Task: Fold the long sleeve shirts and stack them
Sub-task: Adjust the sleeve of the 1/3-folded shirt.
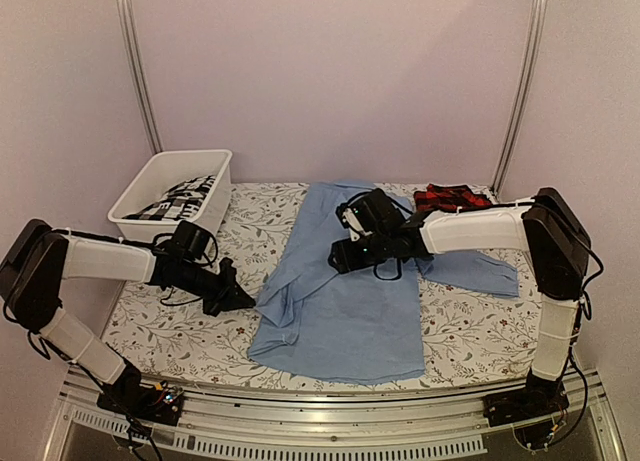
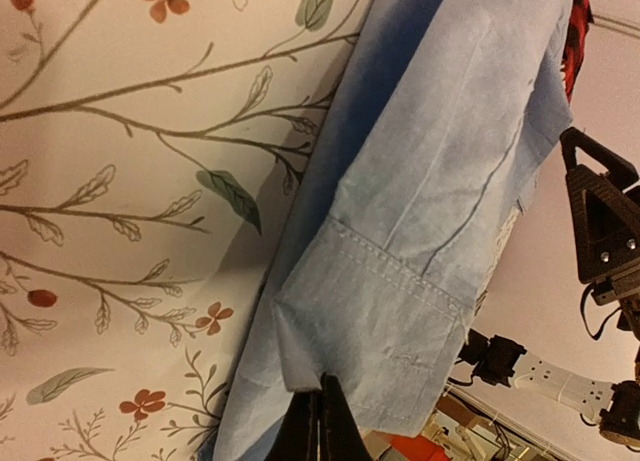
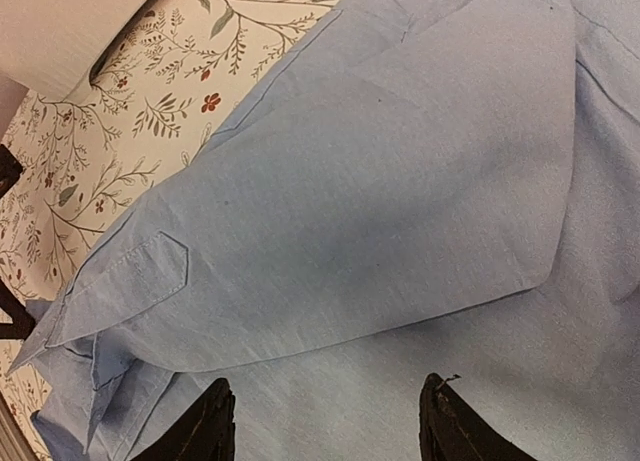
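Bare worktop (image 1: 170, 331) lies open at the near left and in the strip between the white bin (image 1: 135, 203) and the light blue shirt (image 1: 350, 311), while the right arm (image 1: 470, 231) bars the shirt's far half and the plaid shirt (image 1: 450, 196) fills the far right corner.

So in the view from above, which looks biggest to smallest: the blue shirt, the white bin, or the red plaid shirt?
1. the light blue shirt, spread out, by far the largest
2. the white bin
3. the red plaid shirt, smallest, though only part may be showing

Left tool (image 1: 244, 299) pinched closed; right tool (image 1: 340, 258) spread open.
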You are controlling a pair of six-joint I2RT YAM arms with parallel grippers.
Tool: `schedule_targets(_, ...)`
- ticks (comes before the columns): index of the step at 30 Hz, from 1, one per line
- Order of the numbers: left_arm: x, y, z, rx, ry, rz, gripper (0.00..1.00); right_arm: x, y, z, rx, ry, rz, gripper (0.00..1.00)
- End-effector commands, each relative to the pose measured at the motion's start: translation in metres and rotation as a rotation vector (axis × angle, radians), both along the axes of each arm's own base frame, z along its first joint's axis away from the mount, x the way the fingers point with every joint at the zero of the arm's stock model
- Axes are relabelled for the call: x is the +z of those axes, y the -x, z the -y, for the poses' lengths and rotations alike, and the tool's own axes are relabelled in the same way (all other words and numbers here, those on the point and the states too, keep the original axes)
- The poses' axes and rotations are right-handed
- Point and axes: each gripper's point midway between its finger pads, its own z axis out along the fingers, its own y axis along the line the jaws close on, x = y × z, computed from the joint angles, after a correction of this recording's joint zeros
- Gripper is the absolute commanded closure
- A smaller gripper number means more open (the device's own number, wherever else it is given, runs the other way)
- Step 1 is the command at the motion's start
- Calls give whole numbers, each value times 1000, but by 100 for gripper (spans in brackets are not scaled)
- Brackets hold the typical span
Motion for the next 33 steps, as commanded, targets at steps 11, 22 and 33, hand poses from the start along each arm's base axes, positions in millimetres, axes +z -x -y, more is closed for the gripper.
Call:
schedule_targets(11,2,-5,13,-119,-28,28,100,-33,-32,25,-157,-136,-171,41)
schedule_targets(22,10,-9,19,-129,-1,50,100,-40,-43,21,-245,-335,-242,51)
schedule_targets(33,15,-10,20,-147,1,61,100,-56,-52,43,-393,-343,-247,56)
